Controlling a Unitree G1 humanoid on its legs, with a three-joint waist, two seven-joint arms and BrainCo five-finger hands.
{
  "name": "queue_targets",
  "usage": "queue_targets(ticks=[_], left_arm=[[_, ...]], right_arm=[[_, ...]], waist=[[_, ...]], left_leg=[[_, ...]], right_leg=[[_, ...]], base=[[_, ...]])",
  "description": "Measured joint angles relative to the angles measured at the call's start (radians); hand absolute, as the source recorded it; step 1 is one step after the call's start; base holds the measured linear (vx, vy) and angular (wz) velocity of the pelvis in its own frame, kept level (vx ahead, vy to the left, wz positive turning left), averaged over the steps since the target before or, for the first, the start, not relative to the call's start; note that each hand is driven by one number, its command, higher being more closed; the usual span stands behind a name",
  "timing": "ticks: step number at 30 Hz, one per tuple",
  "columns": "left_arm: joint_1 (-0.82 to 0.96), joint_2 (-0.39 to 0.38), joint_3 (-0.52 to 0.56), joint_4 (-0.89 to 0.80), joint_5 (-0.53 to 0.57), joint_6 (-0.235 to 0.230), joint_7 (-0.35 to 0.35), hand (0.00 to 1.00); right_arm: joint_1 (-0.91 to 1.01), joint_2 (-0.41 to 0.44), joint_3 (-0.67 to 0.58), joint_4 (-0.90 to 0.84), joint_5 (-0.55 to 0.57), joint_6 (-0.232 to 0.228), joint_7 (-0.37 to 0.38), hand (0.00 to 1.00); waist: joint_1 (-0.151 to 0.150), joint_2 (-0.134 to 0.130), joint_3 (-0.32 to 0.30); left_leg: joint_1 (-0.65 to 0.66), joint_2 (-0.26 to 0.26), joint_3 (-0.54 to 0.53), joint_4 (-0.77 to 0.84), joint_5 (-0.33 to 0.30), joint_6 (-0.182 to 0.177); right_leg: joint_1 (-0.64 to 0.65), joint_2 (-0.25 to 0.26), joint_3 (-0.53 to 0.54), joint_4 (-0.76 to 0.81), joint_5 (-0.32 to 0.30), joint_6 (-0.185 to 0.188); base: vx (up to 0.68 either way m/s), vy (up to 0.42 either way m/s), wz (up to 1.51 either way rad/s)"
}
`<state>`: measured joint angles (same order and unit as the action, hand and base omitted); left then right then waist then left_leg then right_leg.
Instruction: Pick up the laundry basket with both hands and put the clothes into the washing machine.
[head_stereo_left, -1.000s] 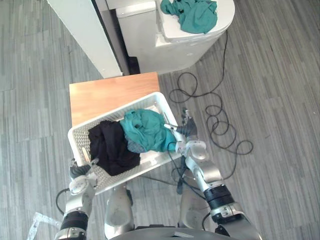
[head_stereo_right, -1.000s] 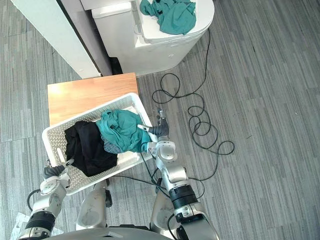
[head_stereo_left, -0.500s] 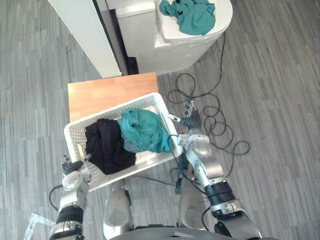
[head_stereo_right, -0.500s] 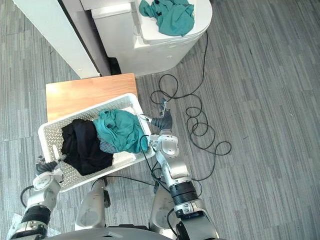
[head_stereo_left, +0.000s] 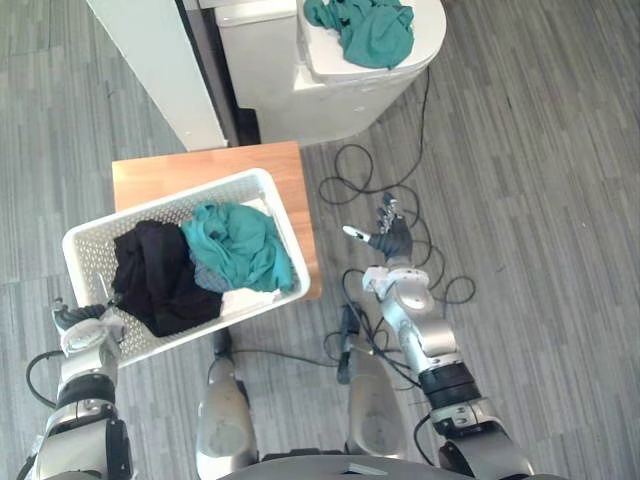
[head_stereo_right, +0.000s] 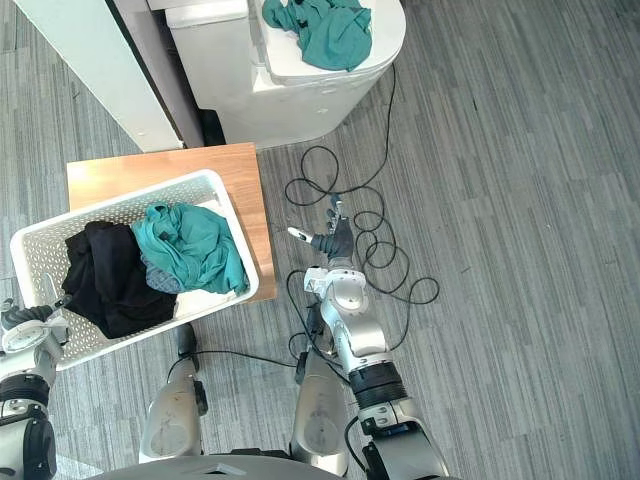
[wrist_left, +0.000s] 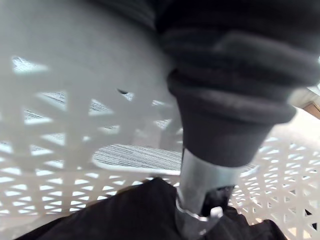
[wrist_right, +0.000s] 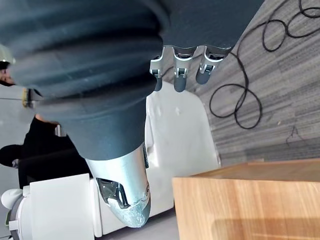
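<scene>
Fingers (wrist_right: 179, 75) of the right hand (head_stereo_right: 337, 243) straight and apart, holding nothing, off the right side of the brown wooden table (head_stereo_left: 150, 172). White washing machine (head_stereo_left: 330, 95) beyond table, teal cloth (head_stereo_left: 365, 30) on its lid. White lattice plastic laundry basket (head_stereo_left: 145, 340) lies on table, overhanging its left side, black garment (head_stereo_left: 155, 275) and teal garment (head_stereo_left: 240, 245) inside. Left hand (head_stereo_left: 82, 325) at overhanging near corner; grip cannot be told.
</scene>
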<state>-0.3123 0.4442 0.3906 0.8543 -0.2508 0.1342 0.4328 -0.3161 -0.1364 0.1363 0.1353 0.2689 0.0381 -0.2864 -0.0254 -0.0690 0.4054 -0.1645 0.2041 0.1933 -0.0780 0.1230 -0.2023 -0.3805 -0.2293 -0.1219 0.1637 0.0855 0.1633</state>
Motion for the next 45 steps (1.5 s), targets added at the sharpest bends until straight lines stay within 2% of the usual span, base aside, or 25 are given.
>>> queue_targets(ticks=[3,8,13,23,33,45], left_arm=[[-0.011,0.004,-0.001,0.001,0.0,0.001,0.0,0.0],[-0.017,0.006,-0.005,0.0,0.001,0.001,-0.001,0.0],[-0.017,0.006,-0.007,-0.015,0.001,0.002,-0.001,0.0],[-0.02,0.004,-0.021,-0.062,0.017,0.0,0.0,0.0],[-0.016,-0.032,-0.04,-0.138,0.017,-0.011,0.002,0.0],[-0.015,-0.062,-0.047,-0.18,0.016,-0.028,0.008,0.0]], right_arm=[[-0.002,-0.008,0.0,0.007,-0.004,0.0,0.013,0.0],[-0.016,-0.033,0.001,0.054,-0.084,0.014,0.023,0.0],[-0.052,-0.033,0.019,0.083,-0.119,0.017,0.029,0.0],[-0.098,-0.019,0.081,0.09,-0.166,0.031,0.068,0.0],[-0.168,0.011,0.1,0.206,-0.199,0.055,0.104,0.0],[-0.248,0.012,0.087,0.325,-0.259,0.077,0.104,0.0]], waist=[[0.001,-0.001,0.0],[0.006,-0.003,-0.001],[0.012,-0.003,-0.001],[0.024,-0.002,0.0],[0.042,0.001,0.002],[0.056,0.037,0.024]], left_leg=[[0.0,0.002,0.0,0.0,0.001,-0.001],[0.0,0.002,0.0,0.0,0.002,-0.002],[0.0,0.005,0.004,0.0,0.002,-0.002],[-0.003,0.006,0.004,0.0,0.002,-0.002],[-0.01,0.005,-0.001,0.001,0.003,-0.003],[-0.037,0.005,-0.009,0.001,0.005,-0.003]], right_leg=[[0.0,0.002,0.001,0.001,0.0,0.0],[-0.001,0.003,0.002,0.003,0.002,-0.002],[-0.004,0.007,0.005,0.003,0.003,-0.004],[-0.006,0.008,0.004,0.003,0.003,-0.004],[-0.009,0.008,0.001,0.002,0.003,-0.004],[-0.029,0.007,-0.005,0.002,0.003,-0.004]], base=[[0.0,0.0,0.0],[0.0,0.0,0.0],[0.01,-0.002,-0.01],[0.0,0.0,0.0],[0.0,0.0,0.0],[0.02,0.001,0.01]])
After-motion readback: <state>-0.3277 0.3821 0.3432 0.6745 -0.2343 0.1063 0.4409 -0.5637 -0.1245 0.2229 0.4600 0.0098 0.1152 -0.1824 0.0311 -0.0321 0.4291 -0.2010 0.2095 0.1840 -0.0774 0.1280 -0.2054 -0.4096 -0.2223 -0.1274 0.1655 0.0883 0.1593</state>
